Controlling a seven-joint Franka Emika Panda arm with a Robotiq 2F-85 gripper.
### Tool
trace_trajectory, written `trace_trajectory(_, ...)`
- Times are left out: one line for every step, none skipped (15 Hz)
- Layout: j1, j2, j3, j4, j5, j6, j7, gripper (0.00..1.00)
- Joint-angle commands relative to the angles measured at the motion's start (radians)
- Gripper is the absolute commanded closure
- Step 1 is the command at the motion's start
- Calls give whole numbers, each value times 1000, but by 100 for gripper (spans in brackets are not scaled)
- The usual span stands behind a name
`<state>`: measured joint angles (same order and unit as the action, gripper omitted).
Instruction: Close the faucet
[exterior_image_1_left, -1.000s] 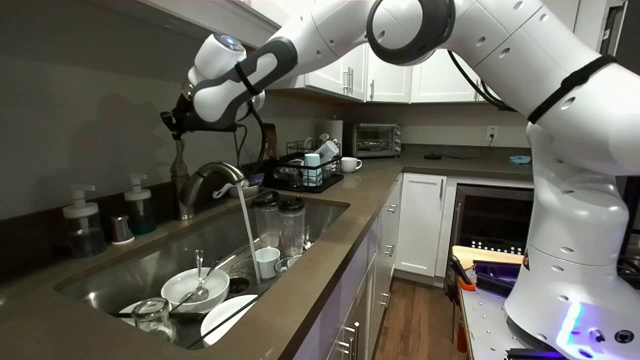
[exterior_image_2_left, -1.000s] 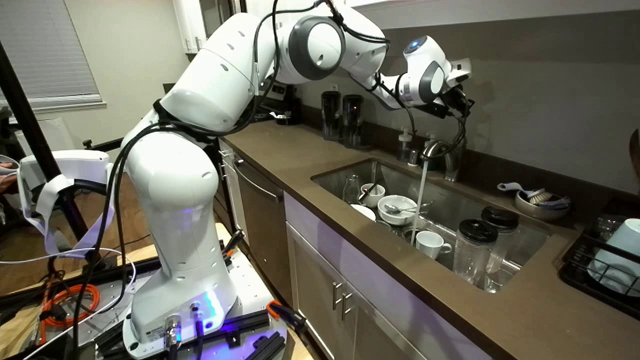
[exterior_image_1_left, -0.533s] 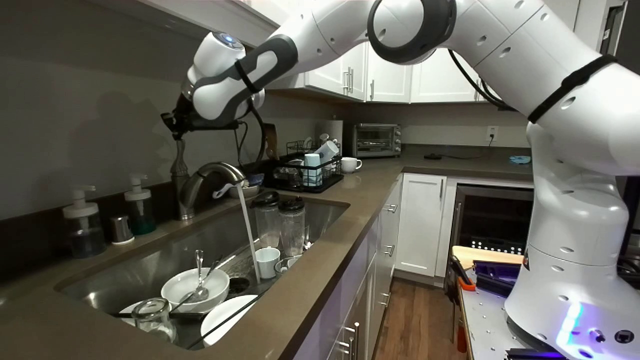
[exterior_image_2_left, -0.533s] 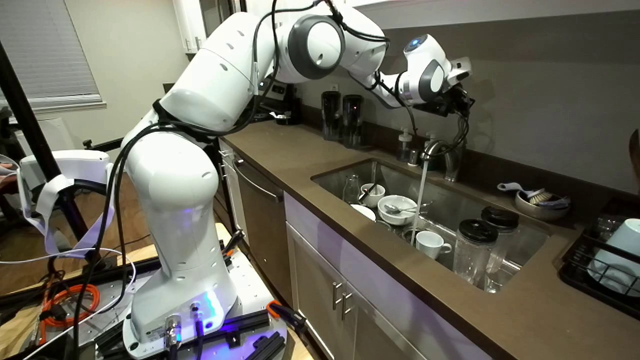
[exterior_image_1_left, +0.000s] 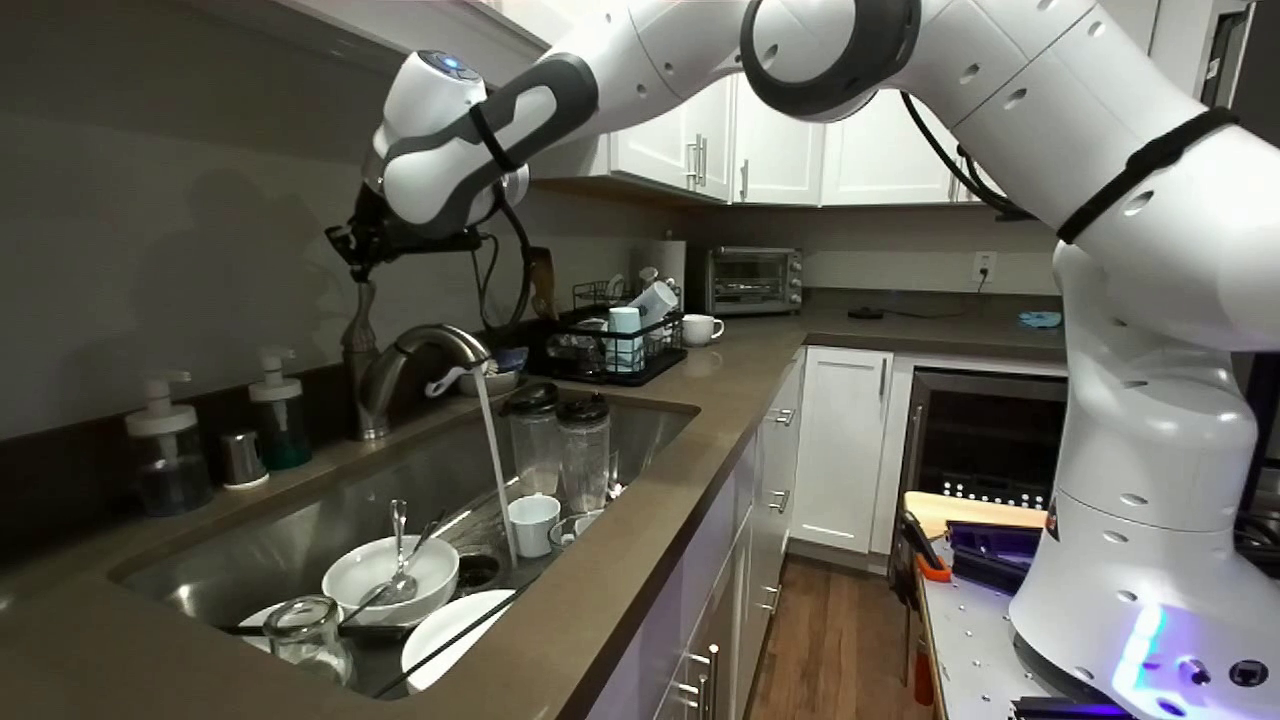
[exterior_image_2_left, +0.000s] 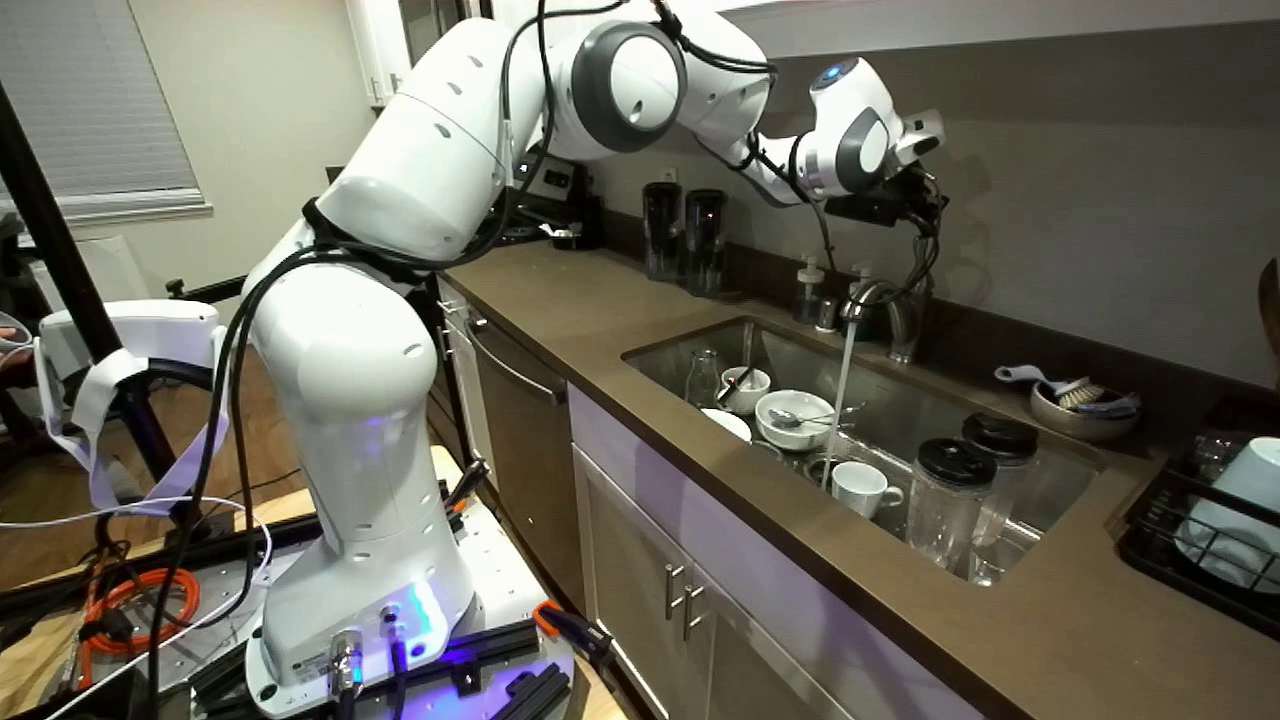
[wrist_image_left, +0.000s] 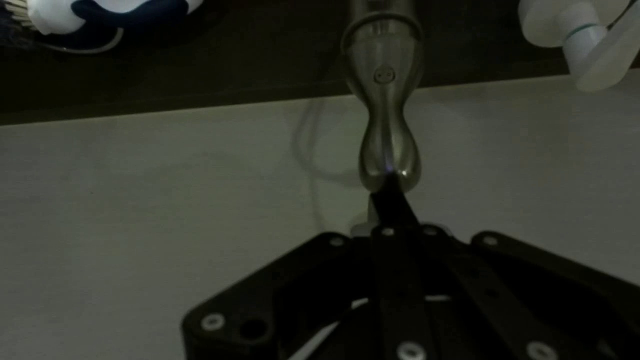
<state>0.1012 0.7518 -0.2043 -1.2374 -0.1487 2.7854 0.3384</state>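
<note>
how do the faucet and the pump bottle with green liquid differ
The faucet is silver-grey metal; the pump bottle is see-through with a pale top. The faucet stands taller than the pump bottle. Water runs from the faucet; none shows leaving the pump bottle. Both stand upright behind the sink.

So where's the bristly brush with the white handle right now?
At the right of an exterior view, the white-handled bristle brush rests in a round beige bowl, between the curved silver-grey metal faucet and the black wire dish rack.
</note>
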Motion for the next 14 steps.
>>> trace_trajectory(-5, -38, 13, -51, 12, -46, -42, 97)
trace_trajectory(-5, -38, 13, -52, 12, -46, -40, 97)
trace_trajectory(-5, -39, 13, -53, 13, -46, -40, 98)
trace_trajectory(-6, -39, 13, -54, 14, -42, -38, 97)
trace_trajectory(-8, -39, 17, -55, 17, -41, -41, 98)
trace_trajectory(-9, -39, 19, -57, 18, -40, -39, 97)
trace_trajectory(-11, -40, 22, -58, 20, -39, -40, 97)
trace_trajectory(-14, -42, 28, -63, 24, -35, -40, 97)
trace_trajectory(-16, -44, 31, -66, 27, -34, -40, 97)
trace_trajectory(-18, -45, 35, -70, 32, -30, -36, 97)
trace_trajectory(-19, -46, 37, -72, 33, -28, -35, 97)
trace_trajectory(-20, -49, 39, -79, 35, -24, -34, 98)
trace_trajectory(-20, -51, 40, -82, 36, -23, -33, 97)
trace_trajectory(-21, -55, 42, -91, 38, -18, -31, 97)
